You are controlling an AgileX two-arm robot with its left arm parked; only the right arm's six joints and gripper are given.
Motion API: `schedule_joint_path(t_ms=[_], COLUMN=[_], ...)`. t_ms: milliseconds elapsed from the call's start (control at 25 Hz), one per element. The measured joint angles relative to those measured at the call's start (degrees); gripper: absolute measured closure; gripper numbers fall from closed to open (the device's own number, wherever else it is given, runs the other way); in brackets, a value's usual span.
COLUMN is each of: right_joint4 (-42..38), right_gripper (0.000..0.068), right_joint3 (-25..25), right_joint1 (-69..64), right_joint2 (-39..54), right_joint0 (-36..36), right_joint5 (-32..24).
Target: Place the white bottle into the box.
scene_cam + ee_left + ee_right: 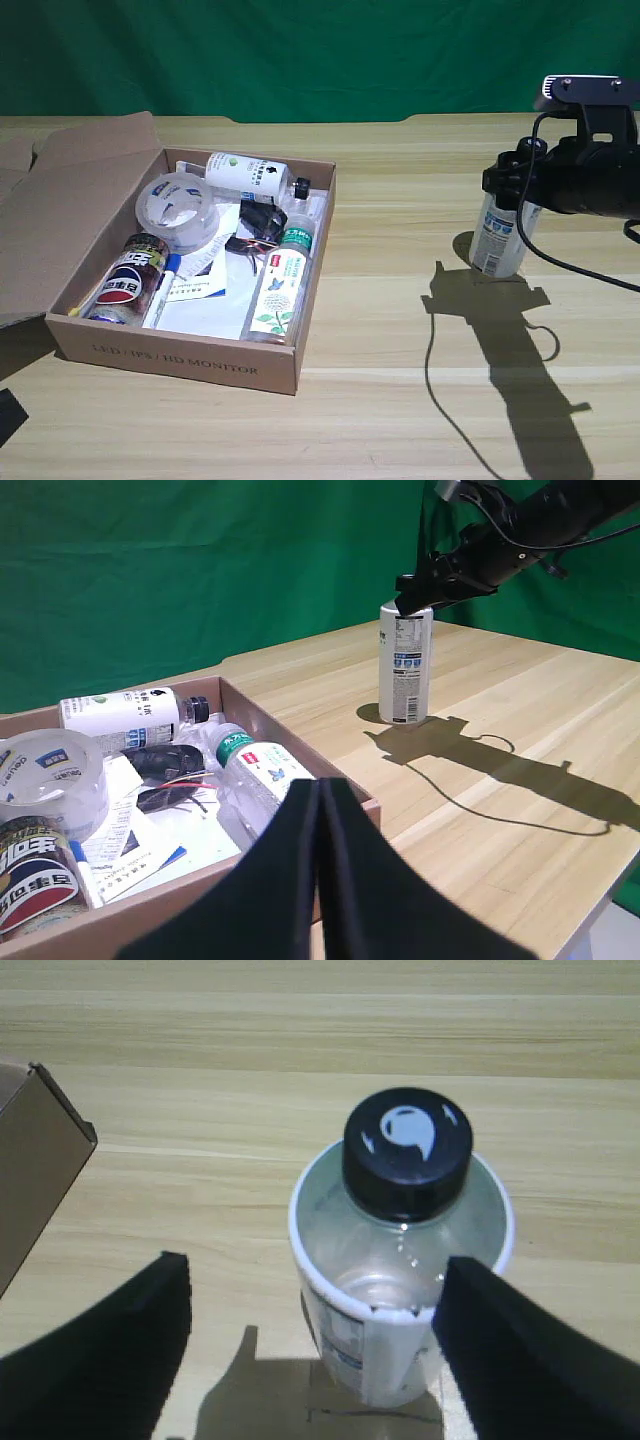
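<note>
Silvery-white translucent plastic bottle (pixel 400 1270) with black screw cap is standing upright on the wooden desk (pixel 400 400); black fingers (pixel 110 1350) are spread apart, straddling it. Closing off-centre risks toppling it.

Bare worktop (pixel 400 240) lay between the white bottle (pixel 497 235), standing upright, and the box (pixel 180 355), with nothing standing between them. The end effector (pixel 310 1335) had its fingers spread apart on either side of the bottle. Inside the box, bottles, a tape roll (pixel 177 210) and papers crowded the floor.
</note>
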Motion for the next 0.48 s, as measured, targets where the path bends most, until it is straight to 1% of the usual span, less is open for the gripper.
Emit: schedule_joint_path(t_ms=[480], right_joint4=[-3.53], right_gripper=[0.0096], right_joint3=[0.11], right_joint1=[3.84], right_joint2=[-1.67], right_joint0=[0.0], right_joint5=[-0.54])
